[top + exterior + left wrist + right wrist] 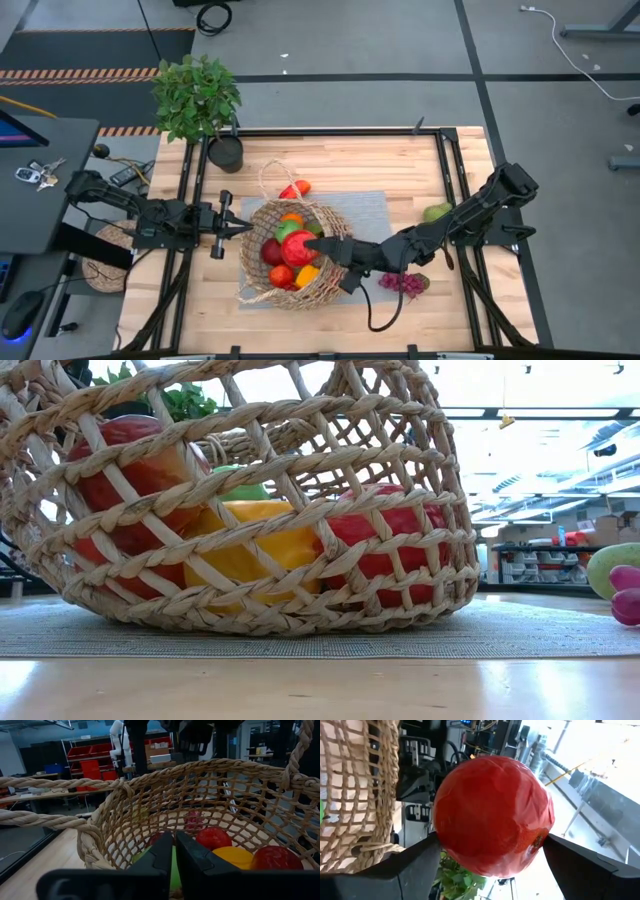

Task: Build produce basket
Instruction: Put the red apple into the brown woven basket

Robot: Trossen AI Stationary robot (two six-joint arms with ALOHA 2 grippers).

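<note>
**Red apple held over the basket, ready to drop**

The right gripper [318, 247] has its fingers clasped on a red apple [298, 247] just above the basket [262, 222]. By my reading, this is the placing step; next comes lowering and letting go.

The basket sits upright, its mouth facing up, with the left gripper's fingers pressed together at the rim.

Beyond the basket lie the grapes [404, 283] and pear [436, 212] on the counter [330, 160].

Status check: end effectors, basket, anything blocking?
Right end effector over basket, shut on red apple. Left end effector shut at basket's rim. Grapes, pear on table. Nothing blocking.
</note>
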